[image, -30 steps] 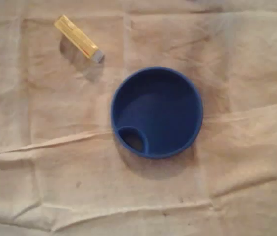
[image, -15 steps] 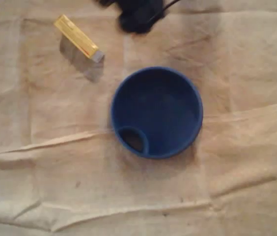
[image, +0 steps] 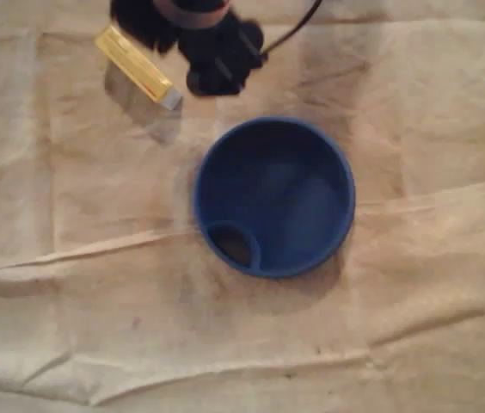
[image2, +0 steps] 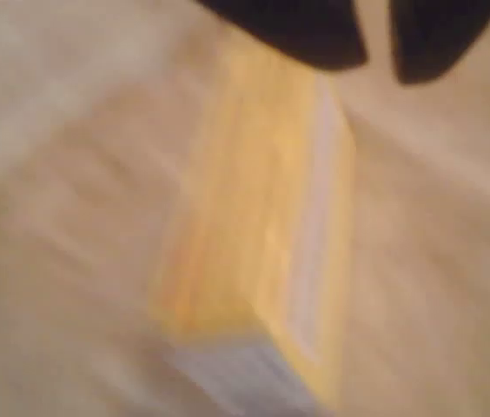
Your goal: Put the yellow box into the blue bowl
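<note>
The yellow box (image: 135, 67) lies flat on the cloth at the upper left in the overhead view, angled diagonally, with a grey end toward the lower right. The blue bowl (image: 274, 196) stands in the middle with nothing inside it; a small round pocket sits at its lower left rim. My black gripper (image: 214, 76) hangs at the top edge, just right of the box and above the bowl's far rim. In the blurred wrist view the box (image2: 262, 234) lies close below my gripper (image2: 378, 61), whose two dark fingertips stand almost together with nothing between them.
A wrinkled beige cloth (image: 96, 292) covers the whole table, with raised folds running across the lower half. A black cable (image: 298, 24) trails from the arm at the top.
The arm has come in from the top edge and swung left and down toward the yellow box. Box and bowl have not moved.
</note>
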